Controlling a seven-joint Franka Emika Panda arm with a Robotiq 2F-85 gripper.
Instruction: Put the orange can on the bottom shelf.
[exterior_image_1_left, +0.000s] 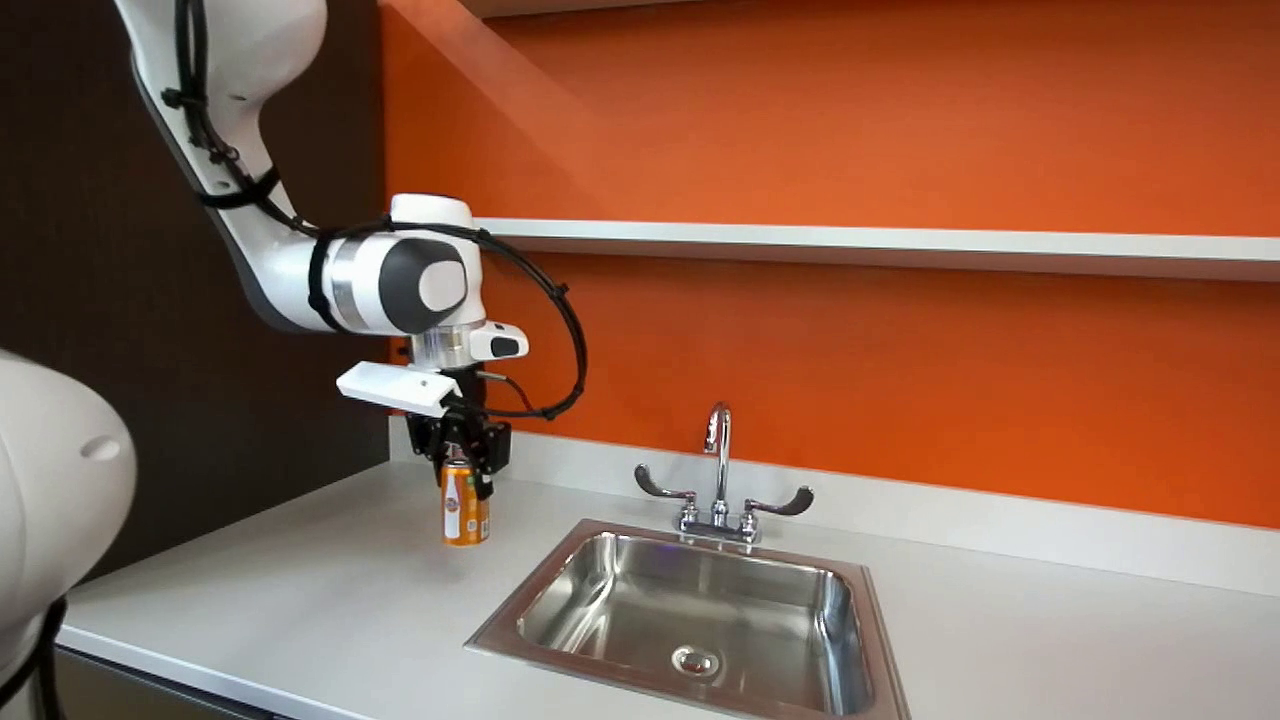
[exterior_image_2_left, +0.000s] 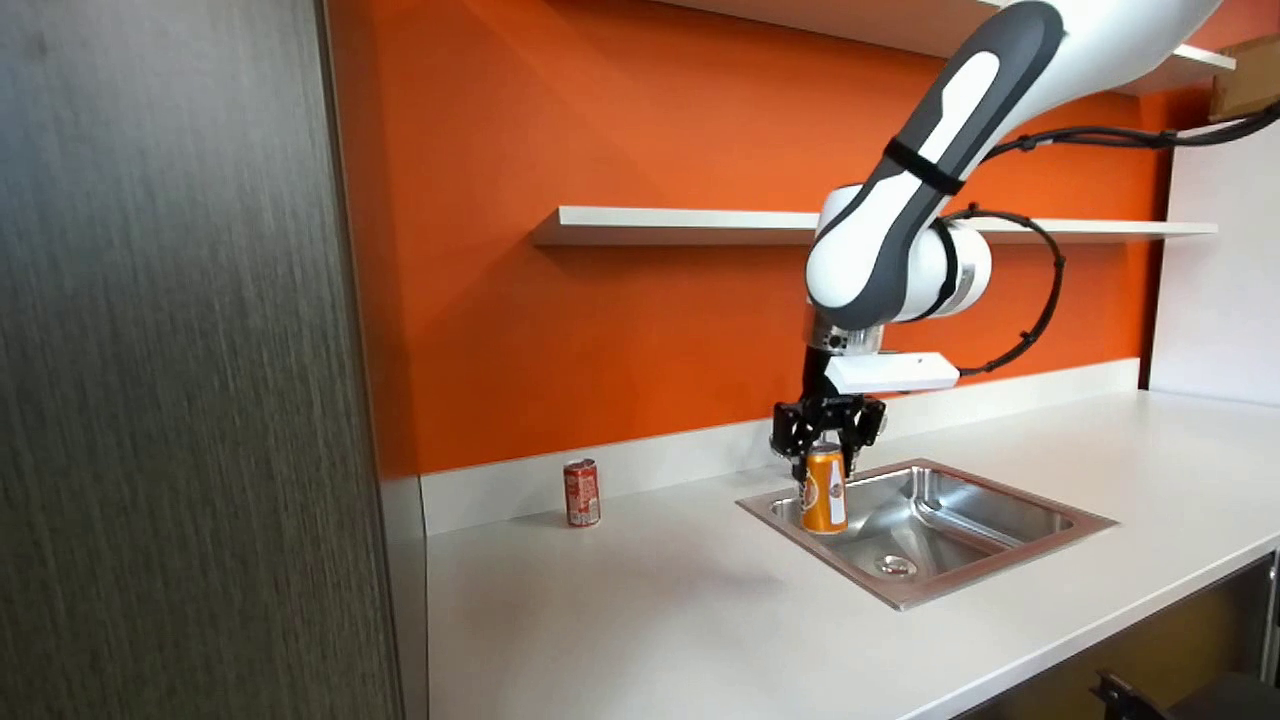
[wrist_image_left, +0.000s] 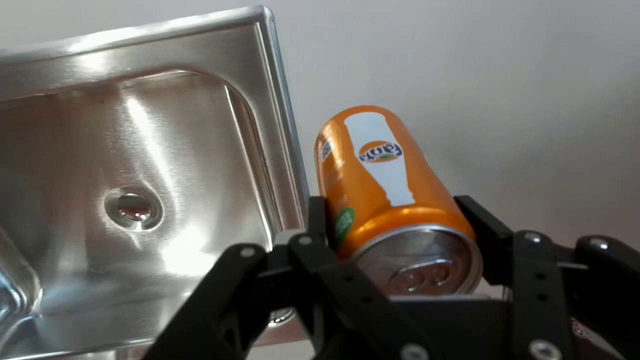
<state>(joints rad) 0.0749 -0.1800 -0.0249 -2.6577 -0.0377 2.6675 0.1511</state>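
Observation:
The orange can (exterior_image_1_left: 465, 512) is upright and shows in both exterior views, also here (exterior_image_2_left: 824, 495). My gripper (exterior_image_1_left: 463, 480) points down and is shut on the can's upper part. In the wrist view the gripper's fingers (wrist_image_left: 392, 210) press on both sides of the can (wrist_image_left: 380, 165), near its metallic top. The can hangs above the countertop beside the sink, with a soft shadow below it. The bottom shelf (exterior_image_1_left: 860, 238) is the long white board on the orange wall, well above the can. It also shows in an exterior view (exterior_image_2_left: 680, 222), partly hidden by the arm.
A steel sink (exterior_image_1_left: 560, 655) with a faucet (exterior_image_1_left: 720, 460) stands beside the can. A red can (exterior_image_2_left: 582, 493) stands on the countertop (exterior_image_2_left: 600, 620) near the backsplash. A higher shelf (exterior_image_2_left: 850, 18) hangs above. A dark panel (exterior_image_2_left: 190, 400) bounds one side.

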